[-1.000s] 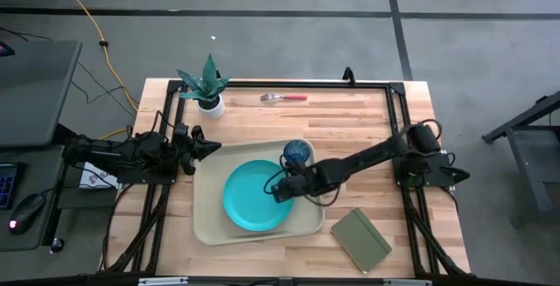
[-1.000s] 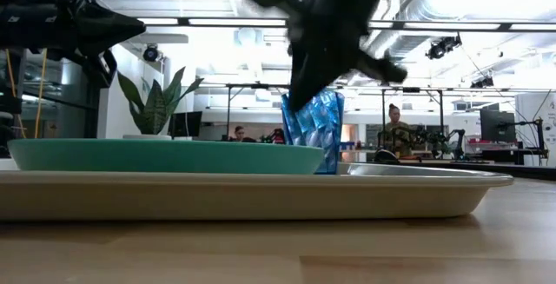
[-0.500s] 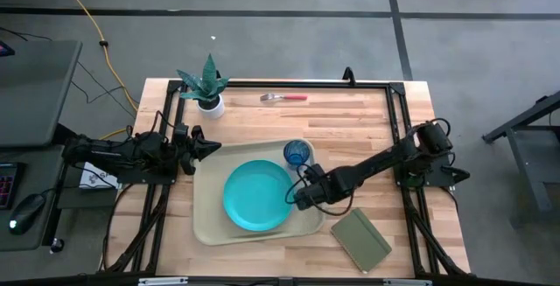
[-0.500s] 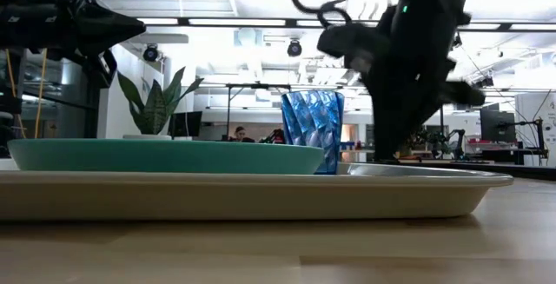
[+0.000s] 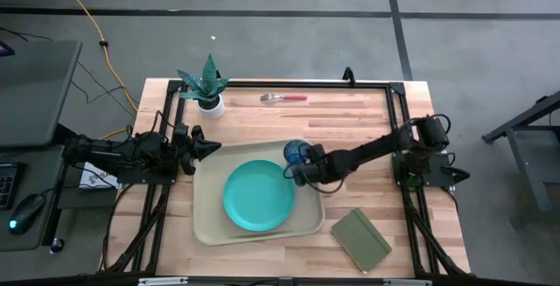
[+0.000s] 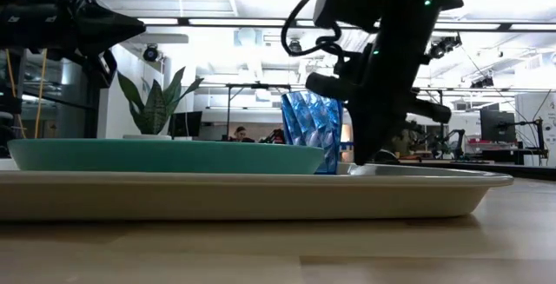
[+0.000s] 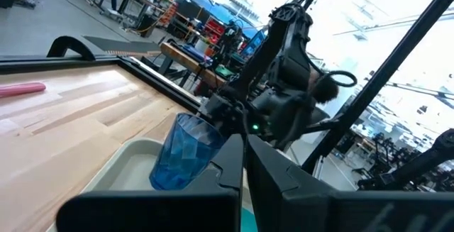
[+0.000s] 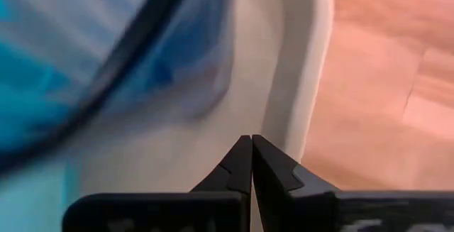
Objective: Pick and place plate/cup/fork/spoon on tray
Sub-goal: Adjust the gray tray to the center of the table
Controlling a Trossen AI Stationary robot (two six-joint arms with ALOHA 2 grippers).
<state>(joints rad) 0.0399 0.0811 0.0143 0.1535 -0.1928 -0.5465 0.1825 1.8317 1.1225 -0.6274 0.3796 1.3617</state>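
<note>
The turquoise plate (image 5: 258, 196) lies flat on the beige tray (image 5: 210, 225). The blue see-through cup (image 5: 297, 152) stands upright at the tray's far right corner, also in the low view (image 6: 313, 132) and the left wrist view (image 7: 186, 152). The red-handled fork (image 5: 284, 97) lies on the table near the far edge. The spoon does not show. My right gripper (image 5: 297, 174) is shut, low over the tray floor between the cup and the tray's right rim (image 8: 301, 97). My left gripper (image 5: 210, 149) is shut and waits at the tray's left far corner. My right gripper's shut tips (image 6: 360, 155) point down at the tray floor beside the cup; I cannot tell whether they touch the tray or the cup.
A dark green notebook (image 5: 360, 239) lies right of the tray's near corner. A potted plant (image 5: 208, 85) stands at the far left. A black clamp (image 5: 348, 74) sits on the far edge. Bare wood lies between the fork and the tray.
My right gripper has gone from above the plate's right edge toward the tray's near right corner, then back toward the far edge, and now stands low beside the cup. The cup and the plate have stayed where they were.
</note>
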